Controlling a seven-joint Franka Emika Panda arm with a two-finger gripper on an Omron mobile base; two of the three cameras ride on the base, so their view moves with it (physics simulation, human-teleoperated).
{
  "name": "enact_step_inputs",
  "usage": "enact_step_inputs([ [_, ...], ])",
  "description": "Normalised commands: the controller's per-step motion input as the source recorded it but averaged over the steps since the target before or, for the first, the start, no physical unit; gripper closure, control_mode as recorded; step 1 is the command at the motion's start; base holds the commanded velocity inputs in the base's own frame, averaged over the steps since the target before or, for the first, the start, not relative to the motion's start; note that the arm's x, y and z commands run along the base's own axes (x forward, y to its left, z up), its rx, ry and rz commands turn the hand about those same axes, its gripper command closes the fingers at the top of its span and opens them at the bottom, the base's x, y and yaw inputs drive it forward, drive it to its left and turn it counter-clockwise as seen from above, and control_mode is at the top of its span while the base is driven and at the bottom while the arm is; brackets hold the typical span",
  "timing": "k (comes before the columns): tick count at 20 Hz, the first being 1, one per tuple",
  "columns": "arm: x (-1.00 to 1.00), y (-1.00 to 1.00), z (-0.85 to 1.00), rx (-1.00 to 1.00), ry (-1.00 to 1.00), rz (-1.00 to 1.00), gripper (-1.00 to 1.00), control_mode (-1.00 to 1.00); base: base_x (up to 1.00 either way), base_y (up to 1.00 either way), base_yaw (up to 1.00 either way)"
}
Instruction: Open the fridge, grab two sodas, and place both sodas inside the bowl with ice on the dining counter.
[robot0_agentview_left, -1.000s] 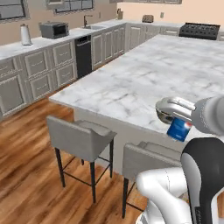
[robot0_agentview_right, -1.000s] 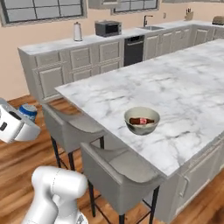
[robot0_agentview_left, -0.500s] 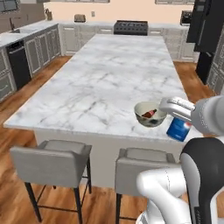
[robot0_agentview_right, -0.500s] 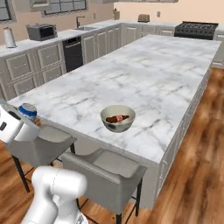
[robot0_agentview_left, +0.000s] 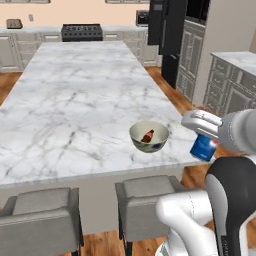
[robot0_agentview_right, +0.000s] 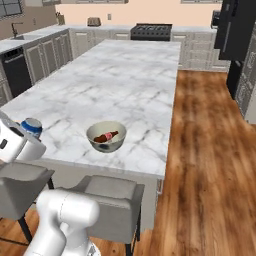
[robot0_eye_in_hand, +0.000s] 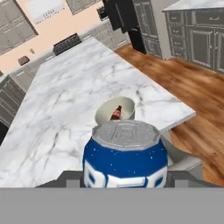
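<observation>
My gripper (robot0_agentview_left: 204, 139) is shut on a small blue soda can (robot0_agentview_left: 202, 150), held just off the near right corner of the dining counter (robot0_agentview_left: 75, 90). The cream-white bowl (robot0_agentview_left: 135, 131) stands near the counter's front edge, left of the can. A dark cola bottle (robot0_agentview_left: 148, 136) with a red label lies inside it. In the hand view the can (robot0_eye_in_hand: 125, 153) sits between my fingers, with the bowl (robot0_eye_in_hand: 103, 110) and the bottle (robot0_eye_in_hand: 116, 113) beyond it. In the right base view the can (robot0_agentview_right: 31, 126) is left of the bowl (robot0_agentview_right: 91, 132). The black fridge (robot0_agentview_left: 170, 30) stands far behind.
Two grey stools (robot0_agentview_left: 145, 192) (robot0_agentview_left: 40, 215) are tucked under the counter's near edge. A black stove (robot0_agentview_left: 82, 32) sits at the far wall. Grey cabinets with a marble top (robot0_agentview_left: 235, 75) stand to the right, across a strip of wooden floor (robot0_agentview_right: 210, 150).
The base has swung around the island, so the whole scene has shifted and the bowl now sits closer and more central. The can stays in my gripper.
</observation>
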Motion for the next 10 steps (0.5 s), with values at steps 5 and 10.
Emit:
enact_step_inputs([
  [5,0.98,-0.24,-0.19,0.06,0.01,-0.24,1.00,-1.00,0.00,0.00,0.00],
  [10,1.00,-0.40,-0.26,0.19,0.07,-0.13,1.00,-1.00,0.00,0.00,0.00],
])
